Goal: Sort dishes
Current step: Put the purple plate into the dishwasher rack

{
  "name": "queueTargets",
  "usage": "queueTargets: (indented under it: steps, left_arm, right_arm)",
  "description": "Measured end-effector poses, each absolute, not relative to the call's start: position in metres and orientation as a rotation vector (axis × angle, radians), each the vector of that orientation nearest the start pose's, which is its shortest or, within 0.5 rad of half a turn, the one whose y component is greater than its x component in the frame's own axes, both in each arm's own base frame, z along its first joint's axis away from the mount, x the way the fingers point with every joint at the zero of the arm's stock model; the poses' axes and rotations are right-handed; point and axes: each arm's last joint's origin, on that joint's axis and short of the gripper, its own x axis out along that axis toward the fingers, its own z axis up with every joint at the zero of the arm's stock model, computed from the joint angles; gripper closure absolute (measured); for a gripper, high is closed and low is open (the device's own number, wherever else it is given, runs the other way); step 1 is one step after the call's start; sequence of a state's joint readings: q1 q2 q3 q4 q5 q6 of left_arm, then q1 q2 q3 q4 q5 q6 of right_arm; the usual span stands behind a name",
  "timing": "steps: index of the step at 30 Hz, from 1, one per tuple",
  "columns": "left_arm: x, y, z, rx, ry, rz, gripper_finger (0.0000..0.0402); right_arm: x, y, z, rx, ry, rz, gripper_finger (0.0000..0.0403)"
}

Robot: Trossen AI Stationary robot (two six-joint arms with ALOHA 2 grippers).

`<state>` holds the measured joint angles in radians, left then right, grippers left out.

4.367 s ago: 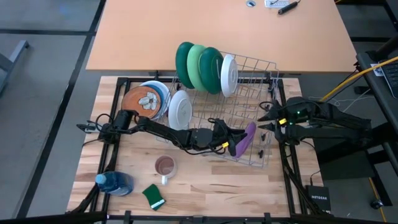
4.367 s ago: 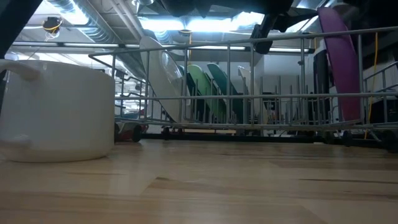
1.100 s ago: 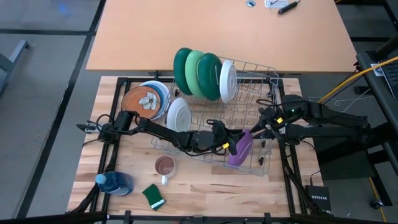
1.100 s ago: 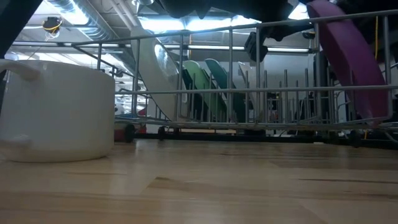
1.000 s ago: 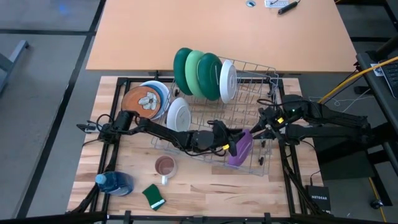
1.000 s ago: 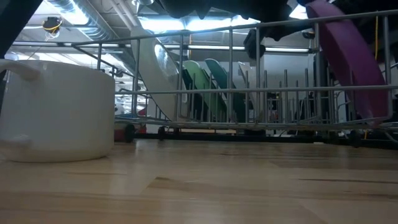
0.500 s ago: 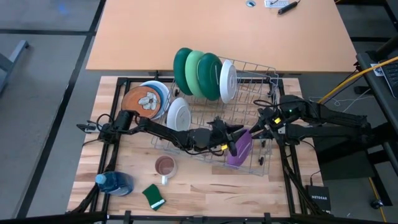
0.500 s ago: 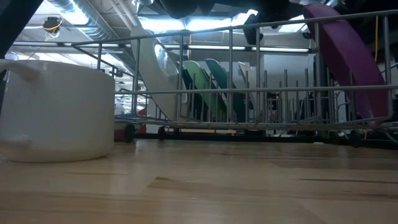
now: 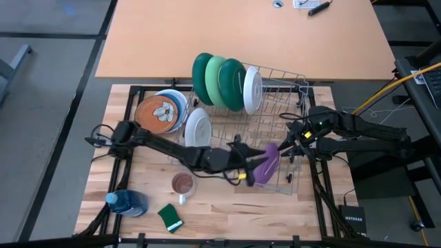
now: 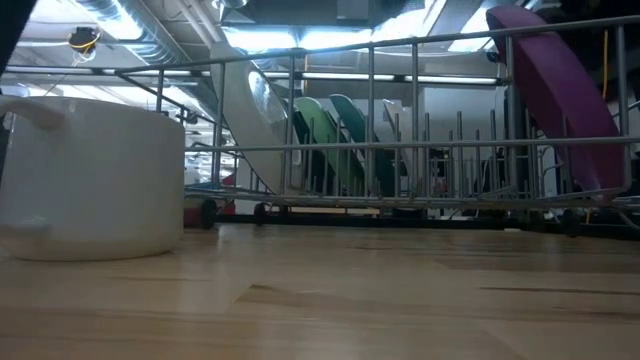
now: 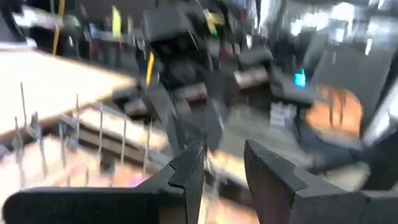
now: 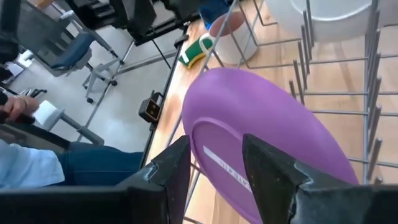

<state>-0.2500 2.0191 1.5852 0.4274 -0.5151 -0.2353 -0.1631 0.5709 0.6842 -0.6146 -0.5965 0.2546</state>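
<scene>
A purple plate (image 9: 265, 164) stands tilted in the near right corner of the wire rack (image 9: 279, 76), its lower rim on the rack's floor (image 10: 600, 185). Two dark green plates (image 9: 204, 72), a light green plate (image 9: 219, 74) and a white plate (image 9: 253, 86) stand in the rack's far row. Another white plate (image 9: 198, 127) leans at the rack's left end. My left gripper (image 9: 249, 165) hangs open just left of the purple plate, nothing between its fingers (image 11: 186, 171). My right gripper (image 9: 288, 138) is open at the rack's right side, looking onto the purple plate (image 12: 261, 130).
A stack of plates (image 9: 162, 111), orange-brown one on top, lies left of the rack. A mug (image 9: 182, 184) stands near the front, with a green sponge (image 9: 169, 217) and a blue bottle (image 9: 127, 202) at the front left. Bare wood lies in front of the rack.
My left gripper has risen out of the low view, drawn back a little toward the table's near left and rolled about its own line. The purple plate has stayed leaning in the rack.
</scene>
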Motion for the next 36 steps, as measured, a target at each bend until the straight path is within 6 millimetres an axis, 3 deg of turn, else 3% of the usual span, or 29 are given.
queueTargets:
  steps: [7, 15, 28, 36]
  left_arm:
    - [0.436, -0.117, 0.301, -0.386, 0.199, 0.279, 0.0298]
    - [0.427, -0.124, 0.284, -0.488, 0.404, 0.257, 0.0297]
    - [0.431, -0.116, 0.277, -0.568, 0.418, 0.271, 0.0203]
    - [0.44, -0.115, 0.268, -0.625, 0.412, 0.235, 0.0194]
  right_arm:
    - [0.115, -0.003, 0.288, 0.413, 0.537, 0.357, 0.0251]
    - [0.115, -0.003, 0.287, 0.414, 0.54, 0.356, 0.0251]
    - [0.115, -0.003, 0.287, 0.414, 0.54, 0.356, 0.0251]
    - [0.115, -0.003, 0.287, 0.414, 0.54, 0.355, 0.0251]
